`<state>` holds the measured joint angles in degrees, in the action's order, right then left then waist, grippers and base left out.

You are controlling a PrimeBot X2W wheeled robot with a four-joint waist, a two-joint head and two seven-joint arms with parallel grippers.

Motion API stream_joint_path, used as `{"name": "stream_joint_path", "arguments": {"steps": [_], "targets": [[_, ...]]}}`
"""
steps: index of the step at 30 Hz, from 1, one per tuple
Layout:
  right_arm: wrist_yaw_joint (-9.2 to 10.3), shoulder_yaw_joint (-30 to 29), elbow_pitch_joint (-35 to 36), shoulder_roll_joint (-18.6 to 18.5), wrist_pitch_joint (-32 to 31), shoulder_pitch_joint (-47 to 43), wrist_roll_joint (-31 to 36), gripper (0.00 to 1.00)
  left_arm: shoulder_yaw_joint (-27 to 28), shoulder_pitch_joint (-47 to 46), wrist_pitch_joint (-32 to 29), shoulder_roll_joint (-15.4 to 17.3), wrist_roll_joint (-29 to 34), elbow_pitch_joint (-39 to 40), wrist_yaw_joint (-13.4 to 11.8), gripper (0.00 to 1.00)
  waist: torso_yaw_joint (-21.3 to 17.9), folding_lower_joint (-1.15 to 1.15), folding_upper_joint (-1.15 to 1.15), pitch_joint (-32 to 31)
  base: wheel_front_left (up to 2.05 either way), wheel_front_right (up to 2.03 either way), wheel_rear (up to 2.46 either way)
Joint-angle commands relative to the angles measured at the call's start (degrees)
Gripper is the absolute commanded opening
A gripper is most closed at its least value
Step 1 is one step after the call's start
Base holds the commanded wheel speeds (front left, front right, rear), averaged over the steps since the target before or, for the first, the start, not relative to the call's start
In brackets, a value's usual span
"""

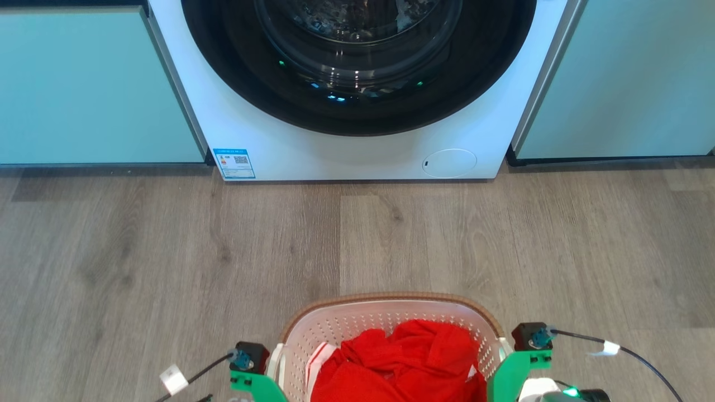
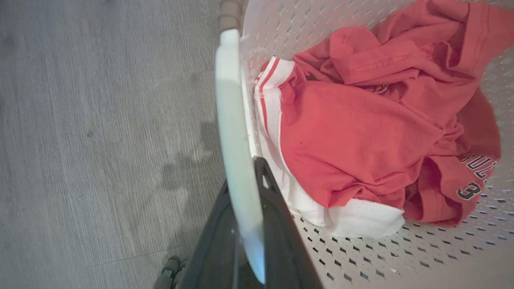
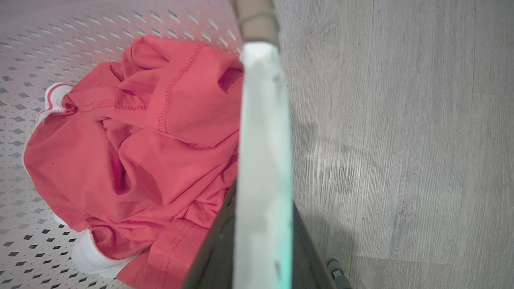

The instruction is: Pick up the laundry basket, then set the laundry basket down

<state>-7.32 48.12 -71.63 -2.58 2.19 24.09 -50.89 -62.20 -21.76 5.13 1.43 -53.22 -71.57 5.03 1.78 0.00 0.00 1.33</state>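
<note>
We see the basket (image 1: pixel 391 297): white perforated walls, brown rim, upright with mouth upward, holding a crumpled red garment (image 1: pixel 402 363). Whether it rests on the floor (image 1: pixel 167 251) we cannot tell.

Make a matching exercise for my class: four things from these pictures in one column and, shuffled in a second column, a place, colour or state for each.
Things
1. laundry basket
2. red garment
3. washing machine
4. left gripper

Places, colours or states
A. shut on a white side handle
B. standing between two teal cabinets
C. white, perforated, with a brown rim
D. lying crumpled inside the basket

Pairs: 1-C, 2-D, 3-B, 4-A
</note>
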Motion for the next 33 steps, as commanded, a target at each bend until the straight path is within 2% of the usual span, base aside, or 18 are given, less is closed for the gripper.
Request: {"name": "stream_joint_path", "arguments": {"steps": [1,23,33], "targets": [[-0.17,1.47,0.44,-0.3,0.81,0.3,0.02,0.0,0.85,-2.55,1.08,1.44,-0.08,-0.15,-0.34,0.0,0.01,0.0,0.0,0.03,0.0,0.0,0.0],[-0.17,5.72,-0.04,-0.3,2.21,1.95,-4.08,0.0,-0.37,-3.37,1.55,1.44,-2.19,-0.36,-0.63,0.0,-0.17,0.0,0.0,0.98,0.0,0.0,0.0],[-0.17,6.81,-0.57,-0.3,3.45,4.51,-5.25,0.0,-1.17,-5.65,2.18,1.44,-2.45,-0.06,-1.03,0.0,-0.11,0.0,0.0,4.5,0.0,0.0,0.0]]}}
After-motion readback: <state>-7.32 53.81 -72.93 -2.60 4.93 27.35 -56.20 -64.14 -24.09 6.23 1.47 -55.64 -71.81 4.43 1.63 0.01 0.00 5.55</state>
